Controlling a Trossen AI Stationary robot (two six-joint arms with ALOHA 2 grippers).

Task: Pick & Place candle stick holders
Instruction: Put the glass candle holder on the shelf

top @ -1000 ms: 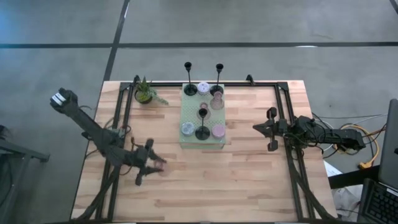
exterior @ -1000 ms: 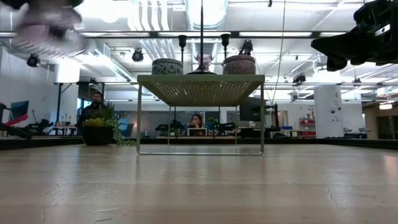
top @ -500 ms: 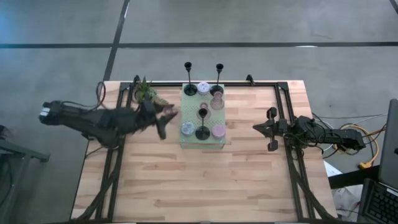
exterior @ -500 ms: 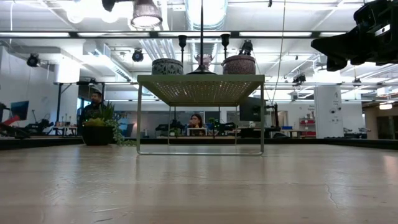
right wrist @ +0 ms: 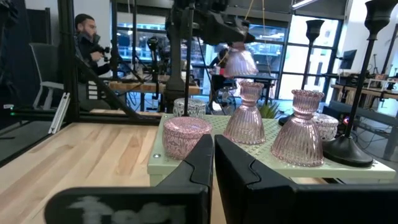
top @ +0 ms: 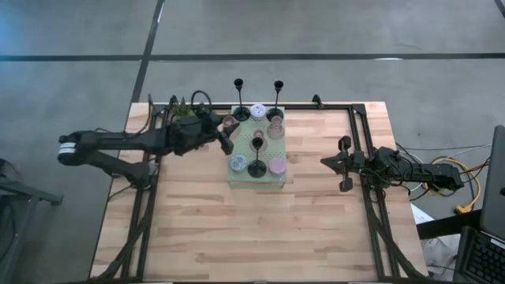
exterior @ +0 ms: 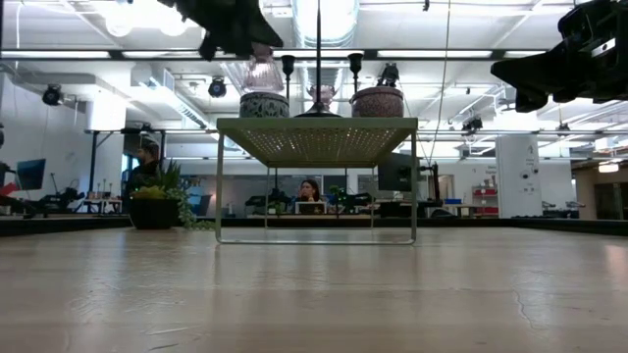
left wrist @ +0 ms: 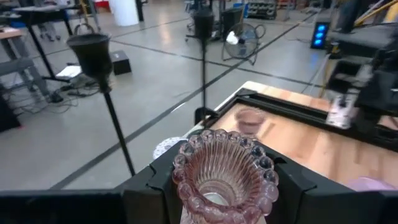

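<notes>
My left gripper (top: 224,132) is shut on a pink ribbed glass candle holder (left wrist: 222,171). It hangs over the far left corner of the pale green perforated stand (top: 246,180). The holder also shows in the low view (exterior: 262,75) and in the right wrist view (right wrist: 239,62). Three black candlesticks (top: 239,99) (top: 277,99) (top: 257,162) stand on the stand by their round bases. Beside them stand a lilac cup (top: 258,111), a pale blue cup (top: 237,162), a pink cup (top: 276,165) and two pink ribbed holders (top: 274,128). My right gripper (top: 325,162) is shut and empty to the right of the stand. My left gripper pinches the pink holder between its two fingers (left wrist: 152,183), on two opposite sides just below the scalloped rim (left wrist: 186,155). The arm comes from the table's left. The holder is lifted clear, and its flared end (exterior: 263,86) hangs below the gripper, just above the stand's top.
A small potted plant (exterior: 155,201) stands at the far left, partly behind my left arm in the high view. The stand is raised on thin legs (exterior: 218,186). Bare wood (top: 252,229) lies on the stand's near side. People sit in the room beyond (exterior: 309,191).
My left gripper has carried the pink holder from low over the table's near left part, up and toward the far edge and the right. It has turned about and now hangs over the stand's far left corner. The holder stays in the hold.
</notes>
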